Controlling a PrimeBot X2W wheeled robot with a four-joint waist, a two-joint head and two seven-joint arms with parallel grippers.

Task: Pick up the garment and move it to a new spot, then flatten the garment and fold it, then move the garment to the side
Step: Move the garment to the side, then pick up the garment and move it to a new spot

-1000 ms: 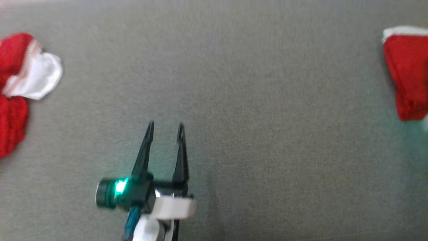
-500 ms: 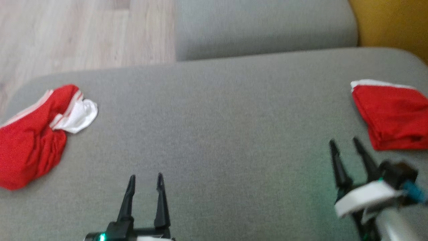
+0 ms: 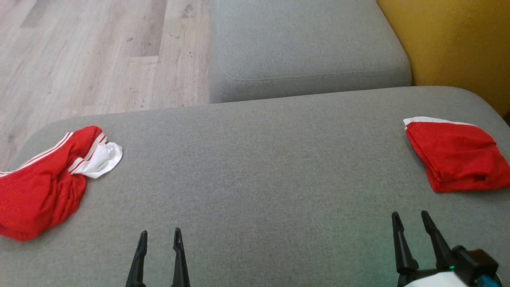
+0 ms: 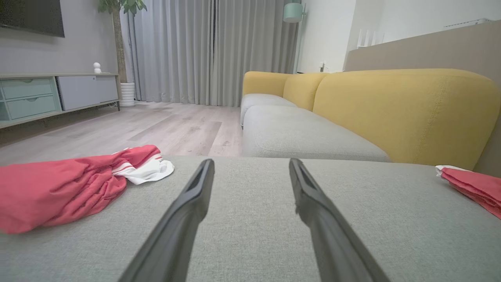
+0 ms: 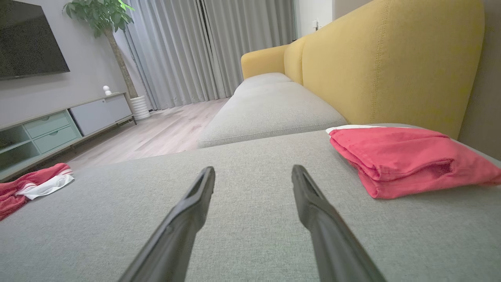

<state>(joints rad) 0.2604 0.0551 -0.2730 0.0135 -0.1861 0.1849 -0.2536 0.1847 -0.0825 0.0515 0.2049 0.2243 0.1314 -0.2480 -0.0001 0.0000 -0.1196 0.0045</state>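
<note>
Grey fabric sofa cushion [image 3: 255,179] is carrying a crumpled red-and-white garment [image 3: 40,191] at its left edge, lying leftward of the nearer left gripper [image 3: 159,231], whose jaws are gaping empty like the right gripper [image 3: 409,213].

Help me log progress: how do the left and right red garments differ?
The left garment lies crumpled; the right garment is folded into a neat stack. The left garment shows white stripes and a loose white part; the right garment shows just a thin white edge. Both are red and lie on the grey cushion.
</note>
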